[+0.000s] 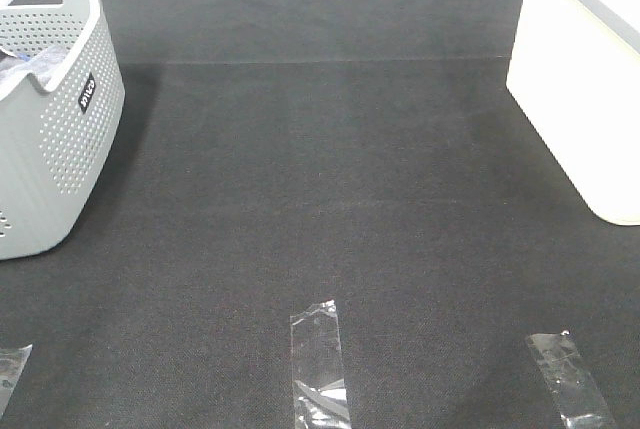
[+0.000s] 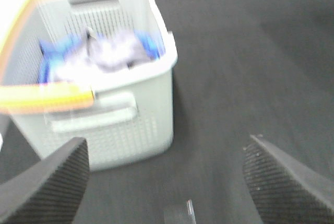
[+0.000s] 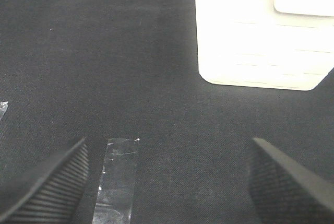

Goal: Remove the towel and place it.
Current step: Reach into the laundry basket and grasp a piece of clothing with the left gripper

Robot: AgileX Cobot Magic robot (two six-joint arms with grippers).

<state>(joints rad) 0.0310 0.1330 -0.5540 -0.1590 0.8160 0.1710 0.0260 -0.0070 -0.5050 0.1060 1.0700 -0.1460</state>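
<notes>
Inside the basket [image 2: 130, 125], towel [image 2: 112, 51] amid blue cloth [image 2: 47, 65]

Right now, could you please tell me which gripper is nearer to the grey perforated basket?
Left. The left gripper, open, hangs just short of the basket holding the towel. The right gripper, also open, faces the white container across the mat, basket out of its view.

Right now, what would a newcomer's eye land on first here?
The grey perforated basket at the left edge of the dark mat, holding the pale towel heaped up with a bright blue cloth showing at its sides. Next, the white bin on the right and the clear tape strips along the near edge.
</notes>
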